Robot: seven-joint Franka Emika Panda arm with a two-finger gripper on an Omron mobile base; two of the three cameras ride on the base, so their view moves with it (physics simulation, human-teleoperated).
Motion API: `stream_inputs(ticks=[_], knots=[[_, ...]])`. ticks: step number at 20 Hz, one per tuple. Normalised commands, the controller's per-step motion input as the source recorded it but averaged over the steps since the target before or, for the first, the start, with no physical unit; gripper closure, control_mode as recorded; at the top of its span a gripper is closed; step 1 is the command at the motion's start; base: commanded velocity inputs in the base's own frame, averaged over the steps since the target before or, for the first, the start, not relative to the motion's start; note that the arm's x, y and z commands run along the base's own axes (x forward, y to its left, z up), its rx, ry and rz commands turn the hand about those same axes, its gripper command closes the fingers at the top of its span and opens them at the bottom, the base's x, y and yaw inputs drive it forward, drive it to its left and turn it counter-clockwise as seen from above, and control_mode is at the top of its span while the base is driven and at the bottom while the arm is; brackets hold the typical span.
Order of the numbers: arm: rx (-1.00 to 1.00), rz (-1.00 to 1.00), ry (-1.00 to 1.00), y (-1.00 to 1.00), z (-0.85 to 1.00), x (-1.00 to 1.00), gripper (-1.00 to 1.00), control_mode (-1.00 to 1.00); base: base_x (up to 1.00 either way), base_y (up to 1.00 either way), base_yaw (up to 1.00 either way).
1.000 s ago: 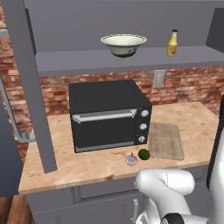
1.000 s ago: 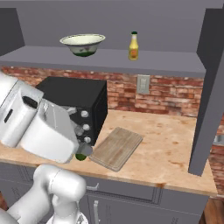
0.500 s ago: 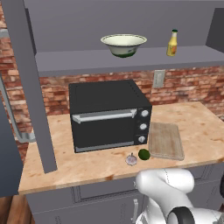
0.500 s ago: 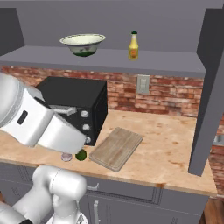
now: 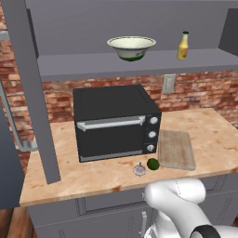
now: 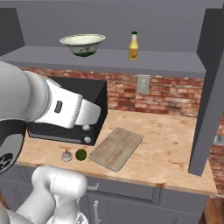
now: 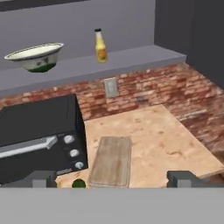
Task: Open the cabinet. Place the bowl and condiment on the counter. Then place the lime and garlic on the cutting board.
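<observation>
Cabinet [image 5: 139, 65], one bowl [image 5: 131, 47], one condiment [image 5: 183, 46]

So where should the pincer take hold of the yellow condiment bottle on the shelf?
Probably around the mid-body of the condiment bottle, approached level from the open front. It stands upright and slim, clear of the bowl, with the cabinet back wall behind it.

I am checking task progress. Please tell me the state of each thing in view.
Cabinet: doors open.
Bowl: upright on shelf.
Condiment: upright on shelf.
Oven: door shut.
Lime: on counter, beside board.
Garlic: on counter.
Board: bare.
End effector: open, holding nothing.
</observation>
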Motion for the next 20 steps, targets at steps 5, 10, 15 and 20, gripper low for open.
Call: stream_inputs(ticks=[5, 10, 15, 20], knots=[[0.01, 0.33, -0.19, 0.00, 0.11, 0.55, -1.00, -1.00, 0.00, 0.00, 0.00], [0.00, 0.08, -0.08, 0.07, 0.46, 0.28, -1.00, -1.00, 0.00, 0.00, 0.00], [0.00, 0.00, -0.03, 0.06, 0.40, 0.19, -1.00, -1.00, 0.00, 0.00, 0.00], [0.00, -0.04, 0.00, 0.00, 0.09, 0.30, -1.00, -1.00, 0.00, 0.00, 0.00]])
